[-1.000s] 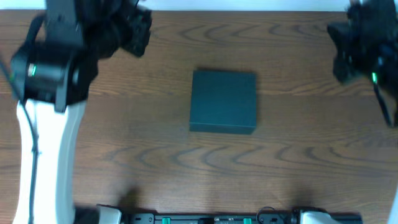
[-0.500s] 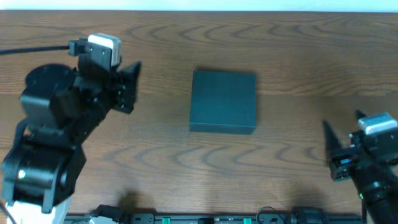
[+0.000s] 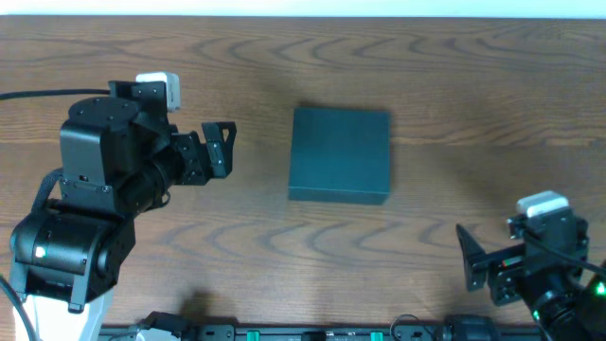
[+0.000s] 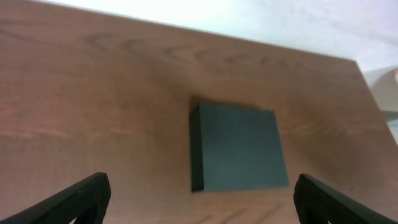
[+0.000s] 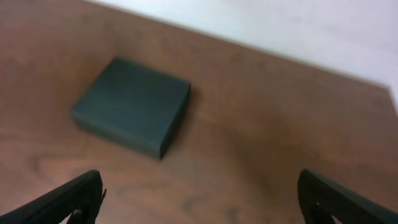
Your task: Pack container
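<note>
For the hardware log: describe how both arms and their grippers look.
Both arms are boxy black housings. The left arm rises from a white base link, shows a green light and trails a black cable. Each wrist carries a small white block. The left gripper and right gripper have thin black fingers.

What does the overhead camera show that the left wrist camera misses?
Only overhead: both arms in part, the left pincer and right pincer open and empty, each clear of the box.
Only the left wrist: a close look at its own fingertips.
Both: the closed dark container on the wooden table, and the pale surface beyond the table's far edge.
</note>
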{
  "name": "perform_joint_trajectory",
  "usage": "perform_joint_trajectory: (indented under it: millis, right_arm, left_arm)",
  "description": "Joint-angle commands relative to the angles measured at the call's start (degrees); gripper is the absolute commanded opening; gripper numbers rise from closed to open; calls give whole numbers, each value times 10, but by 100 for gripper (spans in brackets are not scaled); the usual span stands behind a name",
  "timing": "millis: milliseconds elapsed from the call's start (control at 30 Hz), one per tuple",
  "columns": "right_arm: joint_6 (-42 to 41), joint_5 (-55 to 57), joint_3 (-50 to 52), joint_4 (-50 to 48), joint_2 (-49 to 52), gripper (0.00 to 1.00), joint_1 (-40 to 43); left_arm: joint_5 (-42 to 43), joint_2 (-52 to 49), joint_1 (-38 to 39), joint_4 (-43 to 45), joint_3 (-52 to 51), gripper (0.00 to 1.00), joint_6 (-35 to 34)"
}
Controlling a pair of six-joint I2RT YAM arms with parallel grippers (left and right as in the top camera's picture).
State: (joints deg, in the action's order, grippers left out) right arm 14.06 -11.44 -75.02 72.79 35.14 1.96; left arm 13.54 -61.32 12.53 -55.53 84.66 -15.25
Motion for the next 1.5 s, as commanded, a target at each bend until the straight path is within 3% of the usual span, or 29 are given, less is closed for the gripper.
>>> perform_joint_trajectory:
  millis: [0, 100, 200, 367, 533, 833, 1100, 1467]
  right_arm:
    - [-7, 5, 3, 31, 0, 99, -5]
    - [-7, 5, 3, 60, 0, 99, -5]
    - [-7, 5, 3, 85, 0, 99, -5]
    - [-7, 5, 3, 98, 0, 99, -5]
    - [-7, 5, 3, 100, 0, 99, -5]
    - [-7, 5, 3, 102, 0, 100, -5]
    - [-7, 5, 3, 104, 0, 99, -5]
    - [-7, 5, 3, 104, 0, 99, -5]
  left_arm:
    - [4, 2, -1, -21, -2, 95, -6]
    - [1, 14, 4, -44, -2, 95, -3]
    - [-95, 53, 2, -78, -3, 95, 42]
    - [-163, 162, 1, -100, -60, 95, 47]
    - [-172, 320, -17, -53, -203, 95, 101]
    - [-172, 511, -96, 107, -503, 95, 111]
    - [-172, 589, -123, 158, -654, 95, 111]
    - [-181, 611, -125, 160, -713, 95, 121]
